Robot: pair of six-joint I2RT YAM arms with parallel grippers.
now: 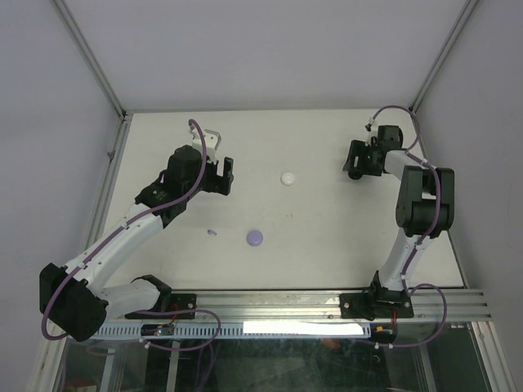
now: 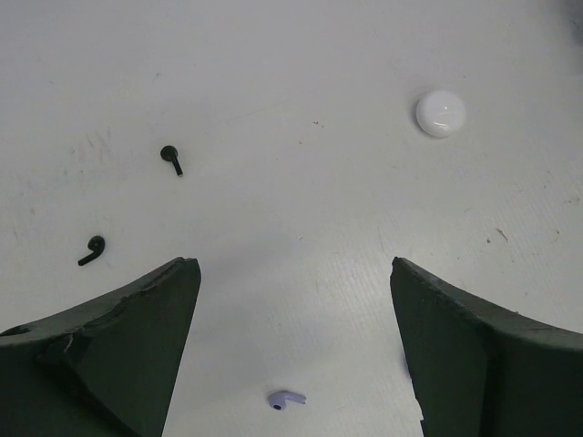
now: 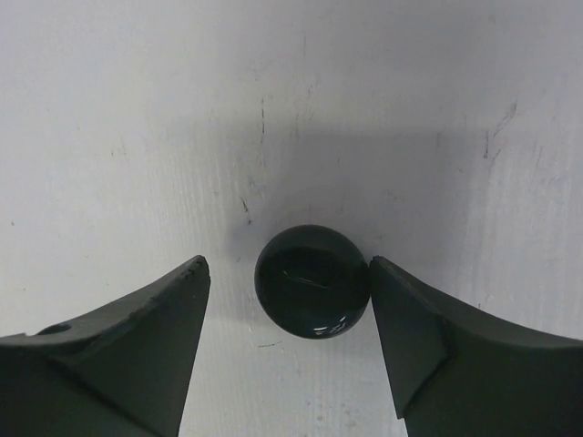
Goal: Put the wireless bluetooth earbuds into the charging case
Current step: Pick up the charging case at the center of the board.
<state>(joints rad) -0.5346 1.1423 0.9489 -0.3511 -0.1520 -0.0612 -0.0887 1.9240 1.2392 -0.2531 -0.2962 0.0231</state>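
My left gripper point(image 2: 291, 264) is open and empty above the table; in the top view it point(image 1: 227, 175) is at the back left. A lavender earbud point(image 2: 284, 399) lies below and between its fingers, also seen in the top view point(image 1: 212, 232). Two black earbuds point(image 2: 170, 157) point(image 2: 91, 248) lie to the left. A white round case point(image 2: 440, 114) point(image 1: 288, 177) sits shut at centre. A lavender round case point(image 1: 255, 238) lies near the front. My right gripper point(image 3: 287, 264) point(image 1: 353, 161) is open around a black round case point(image 3: 311, 280); its right finger touches the case. No white earbud shows.
The white table point(image 1: 327, 245) is walled on the left, back and right by white panels with metal posts. An aluminium rail point(image 1: 327, 306) with both arm bases runs along the near edge.
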